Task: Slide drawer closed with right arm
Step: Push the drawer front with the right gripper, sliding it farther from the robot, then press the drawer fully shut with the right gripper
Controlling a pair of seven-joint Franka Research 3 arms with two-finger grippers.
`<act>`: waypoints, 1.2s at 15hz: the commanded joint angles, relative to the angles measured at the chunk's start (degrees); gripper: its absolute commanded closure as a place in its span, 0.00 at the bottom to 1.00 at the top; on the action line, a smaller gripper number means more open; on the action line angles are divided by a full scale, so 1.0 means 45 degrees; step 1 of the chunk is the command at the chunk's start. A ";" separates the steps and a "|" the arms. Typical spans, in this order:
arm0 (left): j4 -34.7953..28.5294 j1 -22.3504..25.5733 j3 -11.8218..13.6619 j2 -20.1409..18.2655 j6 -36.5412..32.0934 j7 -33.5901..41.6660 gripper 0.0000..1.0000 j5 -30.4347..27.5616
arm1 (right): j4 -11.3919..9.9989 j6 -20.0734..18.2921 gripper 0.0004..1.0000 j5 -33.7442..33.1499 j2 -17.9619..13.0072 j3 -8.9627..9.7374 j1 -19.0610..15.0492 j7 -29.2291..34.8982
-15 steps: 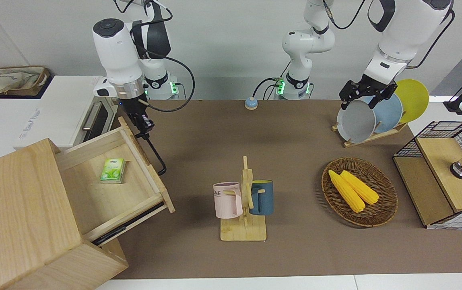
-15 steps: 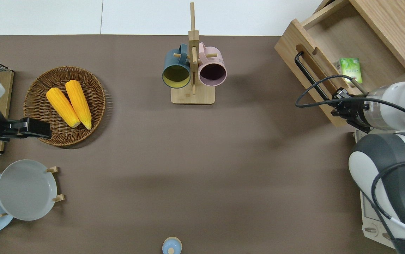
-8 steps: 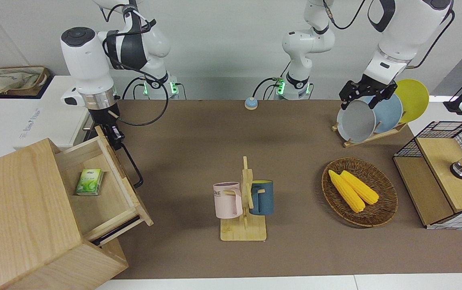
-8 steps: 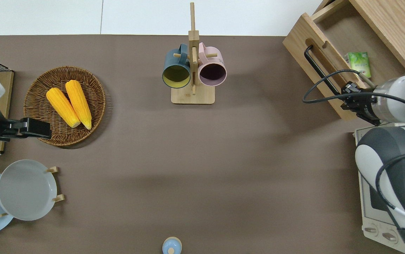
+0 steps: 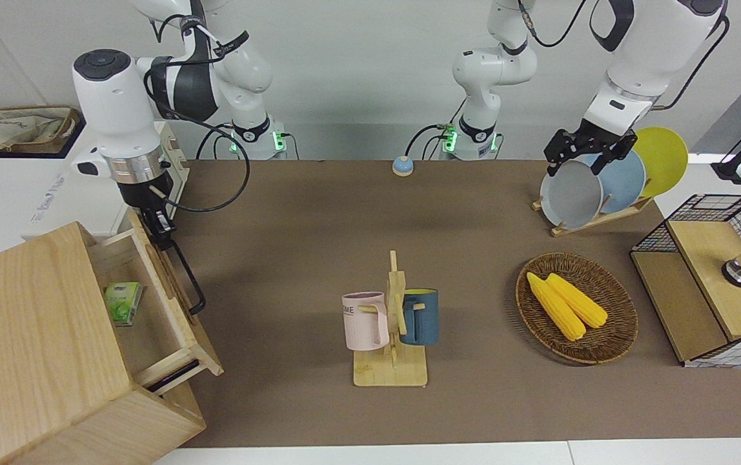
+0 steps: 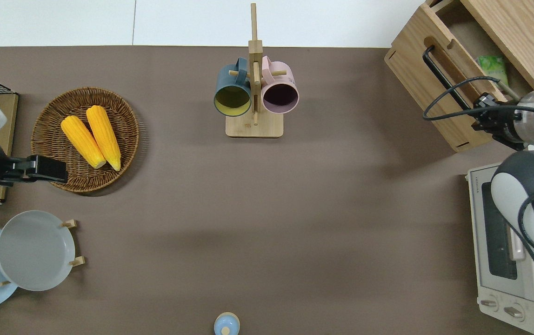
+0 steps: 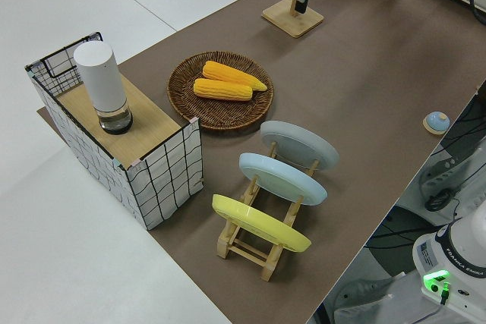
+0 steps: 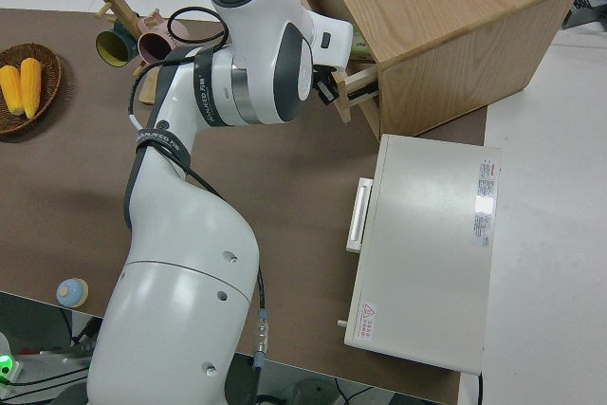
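From the front, the right gripper [image 5: 162, 227] sits at the end of the drawer [image 5: 157, 303] front nearest the robots, by its black handle [image 5: 186, 274]; whether its fingers are open or clamped I cannot tell. The drawer pokes partway out of the cabinet [image 5: 35, 349], a green packet [image 5: 123, 302] inside. Overhead, the right gripper [image 6: 481, 109] touches the drawer [image 6: 434, 100] front beside the handle [image 6: 446, 86], the toaster oven [image 6: 511, 260] nearer the robots. Right side view: the right arm [image 8: 247, 73] hides the contact. The left arm is parked, its gripper [image 5: 580, 150] open.
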 commanded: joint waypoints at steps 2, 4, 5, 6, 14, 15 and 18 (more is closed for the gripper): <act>-0.0063 -0.0058 0.0063 -0.0127 -0.0164 0.0088 0.00 0.0145 | 0.0932 0.0131 1.00 -0.1071 0.0923 0.0424 -0.0595 0.0077; -0.0063 -0.0078 0.0063 -0.0127 -0.0145 0.0088 0.00 0.0145 | 0.1051 0.0151 1.00 -0.1520 0.1158 0.0600 -0.0752 0.0097; -0.0063 -0.0059 0.0063 -0.0127 -0.0164 0.0088 0.00 0.0145 | 0.1128 0.0151 1.00 -0.1696 0.1217 0.0620 -0.0811 0.0116; -0.0063 -0.0058 0.0063 -0.0127 -0.0145 0.0088 0.00 0.0145 | 0.1148 0.0151 1.00 -0.1795 0.1295 0.0620 -0.0811 0.0155; -0.0063 -0.0058 0.0063 -0.0127 -0.0145 0.0088 0.00 0.0145 | 0.1304 0.0716 1.00 -0.2655 0.1510 0.0620 -0.1065 0.0078; -0.0063 -0.0058 0.0063 -0.0127 -0.0145 0.0088 0.00 0.0145 | 0.1324 0.0775 1.00 -0.2810 0.1627 0.0620 -0.1123 0.0039; -0.0063 -0.0059 0.0063 -0.0127 -0.0145 0.0088 0.00 0.0145 | 0.1324 0.0913 1.00 -0.3085 0.1686 0.0620 -0.1182 0.0077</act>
